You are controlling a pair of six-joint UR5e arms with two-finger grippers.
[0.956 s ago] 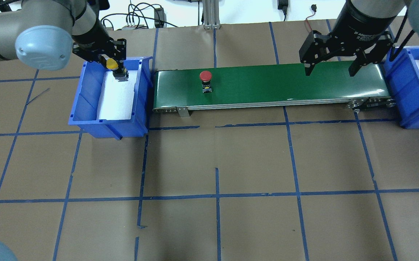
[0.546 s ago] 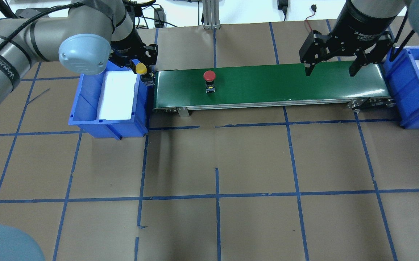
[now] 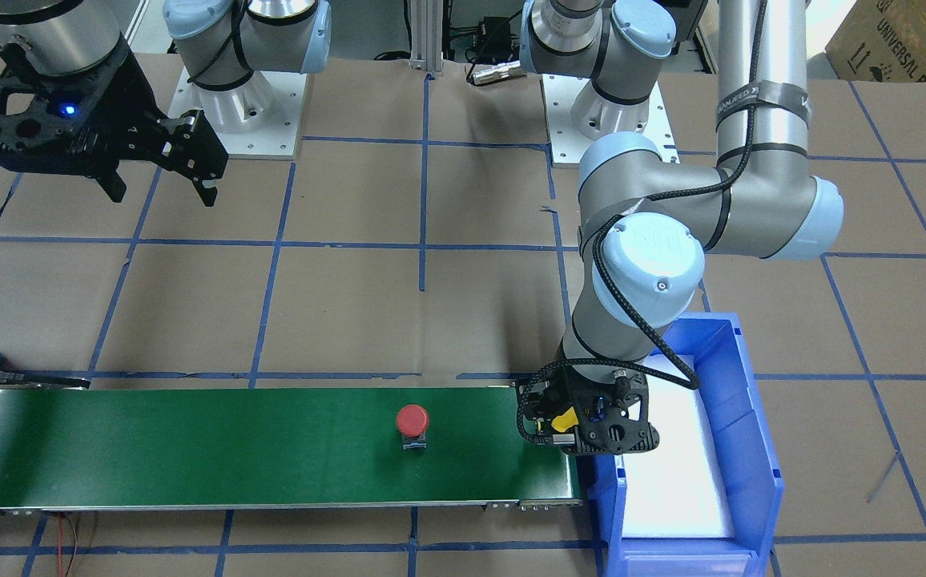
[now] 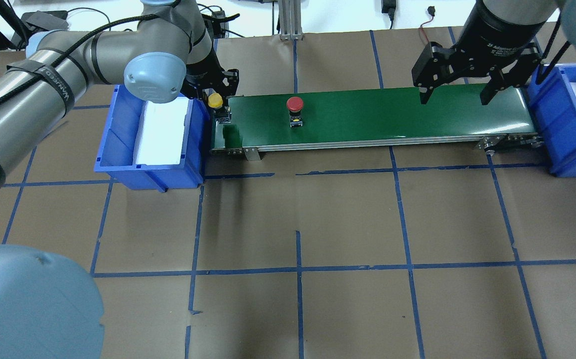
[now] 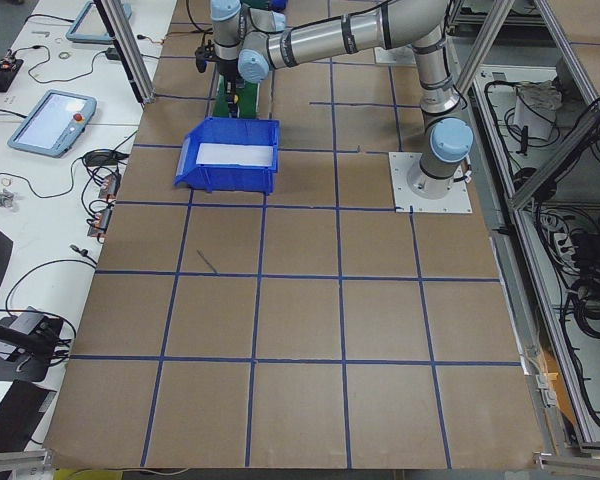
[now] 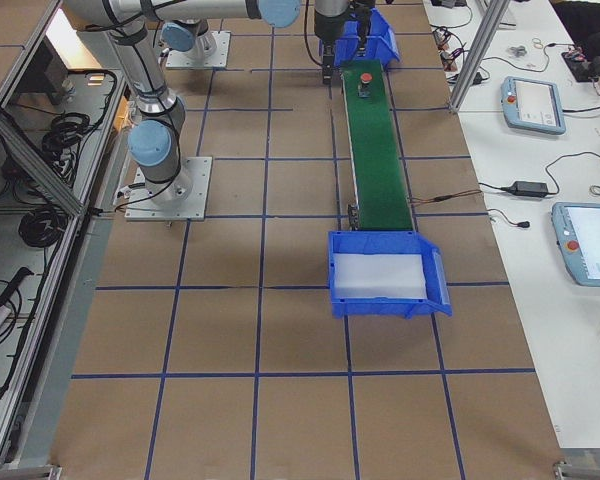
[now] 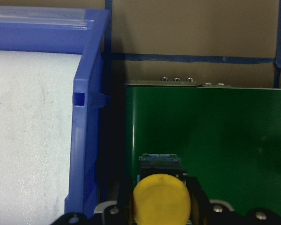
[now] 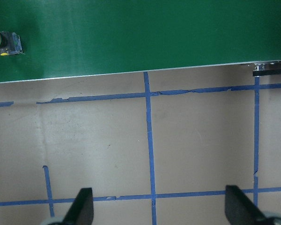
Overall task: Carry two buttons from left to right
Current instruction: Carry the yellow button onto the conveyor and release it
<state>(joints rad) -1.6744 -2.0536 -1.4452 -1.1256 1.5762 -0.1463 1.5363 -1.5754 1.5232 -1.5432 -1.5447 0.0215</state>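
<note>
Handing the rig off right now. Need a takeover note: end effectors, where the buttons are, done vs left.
End effectors: left end effector shut on the yellow button over the belt's left end; right end effector open, empty, above the floor beside the belt's right half.
Buttons: red button on the belt, nearer its left end.
Done: both out of the left bin.
Left: release yellow onto the belt; get both into the right bin.
</note>
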